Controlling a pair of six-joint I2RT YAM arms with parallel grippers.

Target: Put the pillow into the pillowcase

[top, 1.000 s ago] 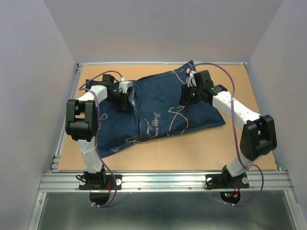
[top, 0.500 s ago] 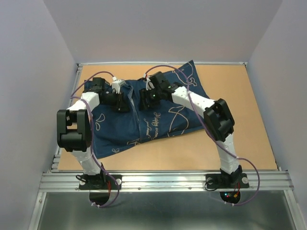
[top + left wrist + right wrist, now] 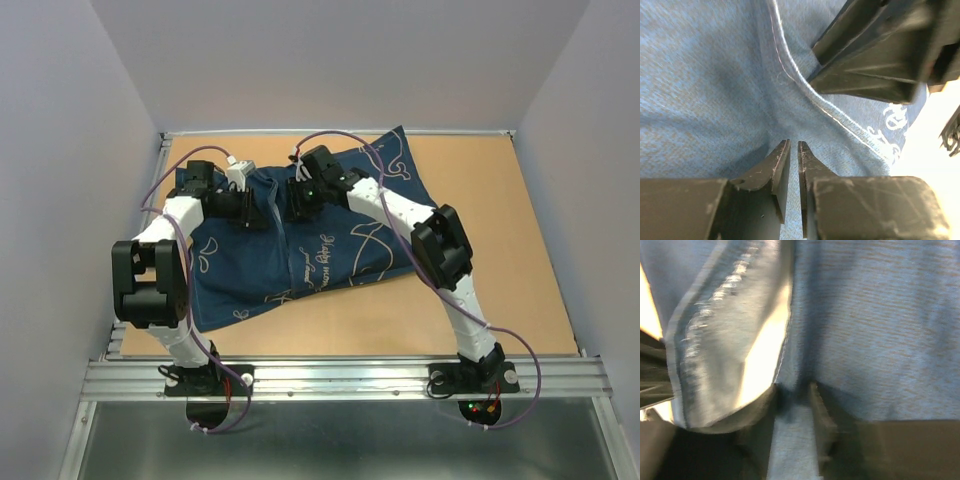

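Observation:
The navy pillowcase (image 3: 335, 245) with white line drawings lies spread across the table and looks bulky. The pillow itself does not show in the top view. My left gripper (image 3: 257, 214) is on the case's upper left part. Its jaws are nearly closed, pinching the blue cloth (image 3: 705, 75), which creases toward the left gripper's tips (image 3: 793, 144). My right gripper (image 3: 299, 207) sits close beside it, shut on a fold of the case (image 3: 880, 315) next to a stitched hem (image 3: 715, 315). A pale patch (image 3: 762, 352) shows under the hem; I cannot tell what it is.
The brown table (image 3: 500, 300) is bare to the right of and in front of the case. Grey walls close in on three sides, and a metal rail (image 3: 340, 378) runs along the near edge. The right gripper's black body (image 3: 875, 55) hangs just above the left gripper's fingers.
My right gripper swept from the case's right half to the middle, beside the left gripper. The left arm shifted slightly left.

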